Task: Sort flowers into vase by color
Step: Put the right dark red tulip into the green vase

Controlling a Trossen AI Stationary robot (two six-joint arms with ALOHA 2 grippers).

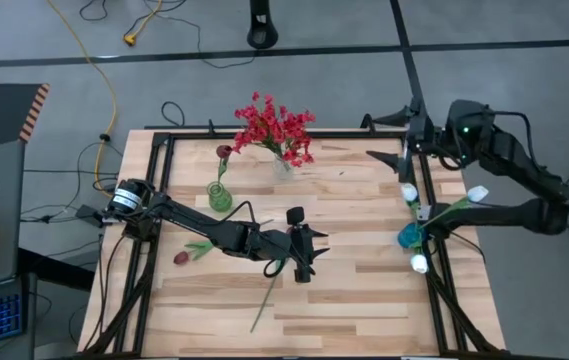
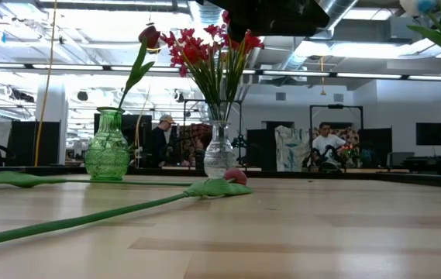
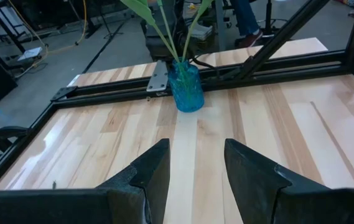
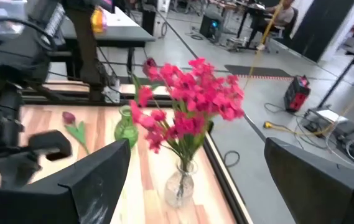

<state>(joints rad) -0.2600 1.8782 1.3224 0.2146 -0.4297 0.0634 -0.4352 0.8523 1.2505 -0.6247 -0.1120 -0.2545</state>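
Note:
Red sprays stand in a clear vase at the far side. A green vase holds one maroon tulip. A blue vase at the right edge holds white tulips. One maroon tulip lies on the table, and another lies with its long stem running toward the near edge. My left gripper hangs open above the table's middle, facing the blue vase. My right gripper is open at the far right, facing the red sprays.
A black metal frame runs round the wooden tabletop. Bare wood lies between my left gripper and the blue vase. People sit in the room beyond the far edge. Cables and a yellow cord lie on the floor.

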